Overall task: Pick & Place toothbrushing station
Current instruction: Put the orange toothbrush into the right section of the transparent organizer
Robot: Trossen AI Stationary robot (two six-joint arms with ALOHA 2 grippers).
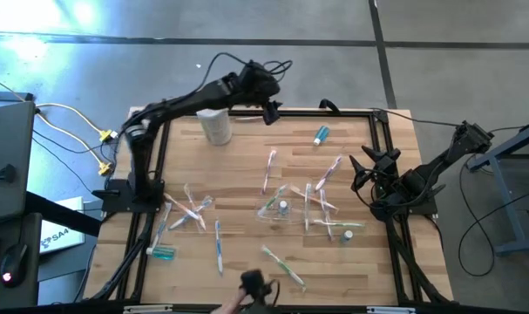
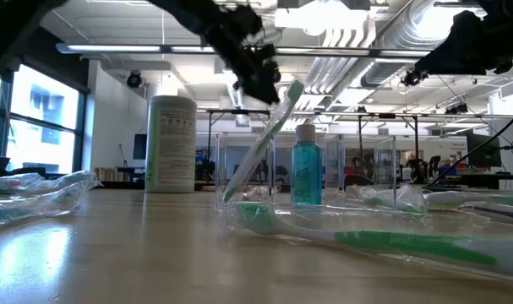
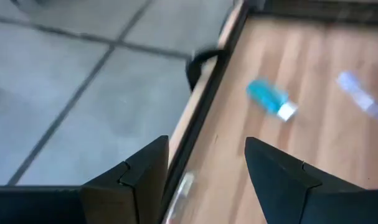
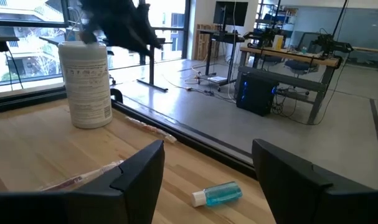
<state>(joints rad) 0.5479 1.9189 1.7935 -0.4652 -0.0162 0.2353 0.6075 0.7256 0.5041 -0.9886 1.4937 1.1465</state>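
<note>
A clear cup (image 1: 273, 209) (image 2: 246, 179) stands mid-table with a green-and-white toothbrush (image 2: 266, 139) leaning in it. A teal tube (image 2: 307, 173) stands upright beside the cup. Several wrapped toothbrushes (image 1: 194, 212) (image 1: 325, 174) lie scattered on the wood. One teal tube (image 1: 321, 133) (image 3: 269, 99) (image 4: 217, 194) lies near the far edge, another (image 1: 162, 253) at the near left. My left gripper (image 1: 270, 113) (image 3: 207, 146) hangs open above the table's far edge, left of the far tube, with nothing between its fingers. My right gripper (image 1: 367, 167) (image 4: 207, 149) waits open at the right edge.
A tall white cylinder (image 1: 216, 126) (image 2: 171, 143) (image 4: 86, 84) stands at the far left of the table, close to my left arm. A black frame (image 1: 334, 112) borders the wooden top. A wrapped green toothbrush (image 2: 366, 236) lies near the front edge.
</note>
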